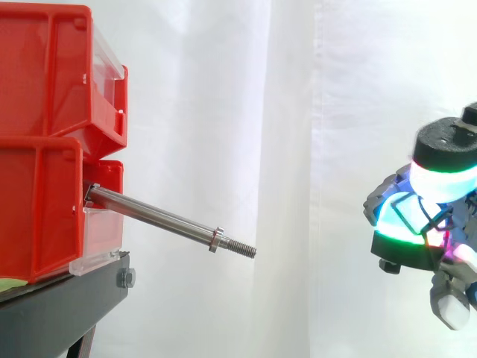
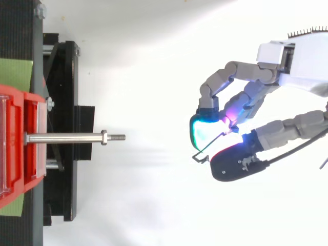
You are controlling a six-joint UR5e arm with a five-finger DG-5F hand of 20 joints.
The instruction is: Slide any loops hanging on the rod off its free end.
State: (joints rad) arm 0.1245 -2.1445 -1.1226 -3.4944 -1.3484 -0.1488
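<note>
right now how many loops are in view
1. A thin dark loop is pinched in the hand, well off the rod's free end. None hangs on the rod, which carries just a nut near its threaded tip. Nothing seems hidden.

I see open room all the way from the rod's (image 1: 156,215) free end to my hand (image 2: 256,92), which pinches a loop (image 2: 209,146) well apart. A nut (image 1: 215,239) collars the rod near its threaded tip. Bins (image 1: 45,209) and stand (image 1: 67,298) wall off its root; above and below it, passage is free.
</note>
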